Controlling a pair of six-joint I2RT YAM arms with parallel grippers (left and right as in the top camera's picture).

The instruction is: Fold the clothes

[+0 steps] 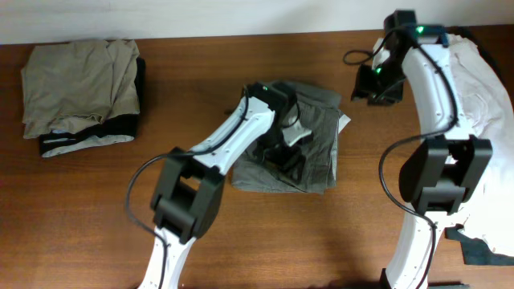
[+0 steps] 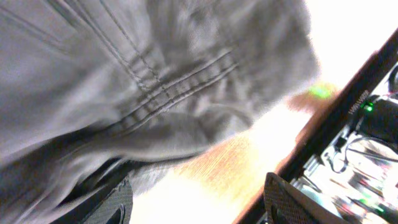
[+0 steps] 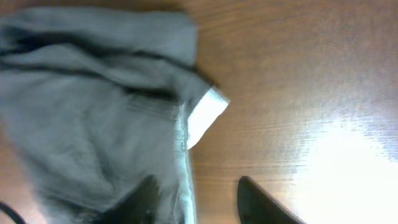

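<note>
Two piles show only overhead: clothes (image 1: 80, 88), far-left corner; shirt (image 1: 486, 80), right edge. Wrist views alone show left gripper (image 2: 199, 185) and right gripper (image 3: 196, 183) spread wide at shorts (image 3: 93, 106).

Brown wooden tabletop (image 1: 80, 209). Centre: folded grey-olive shorts (image 1: 317, 164), white lining corner showing. Left rear: beige garment (image 1: 80, 84) stacked on black-and-white garment (image 1: 120, 127). Right edge: crumpled white shirt (image 1: 490, 96).

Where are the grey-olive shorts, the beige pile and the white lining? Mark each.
grey-olive shorts (image 1: 317, 154), overhead view, right half.
beige pile (image 1: 76, 84), overhead view, top layer.
white lining (image 3: 205, 115), right wrist view, flap's middle.
</note>
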